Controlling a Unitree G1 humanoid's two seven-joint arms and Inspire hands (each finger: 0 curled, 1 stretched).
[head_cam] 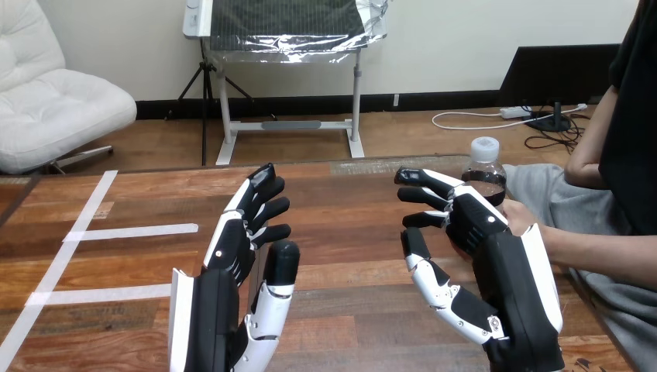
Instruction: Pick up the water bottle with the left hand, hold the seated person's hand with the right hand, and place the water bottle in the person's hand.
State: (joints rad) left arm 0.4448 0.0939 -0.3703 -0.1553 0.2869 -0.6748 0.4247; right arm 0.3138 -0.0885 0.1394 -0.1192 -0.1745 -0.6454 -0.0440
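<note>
Over the wooden worktop (349, 232), the left hand (230, 254) hangs spread and empty at seven o'clock, the right hand (496, 256) at four o'clock, fingers loosely straight, just beside the person's hand (519, 215), where the water bottle (485, 172) stands upright at two o'clock.

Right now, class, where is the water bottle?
In the head view the water bottle is upright at the right side of the table, just beyond the right hand and held in the person's hand.
</note>
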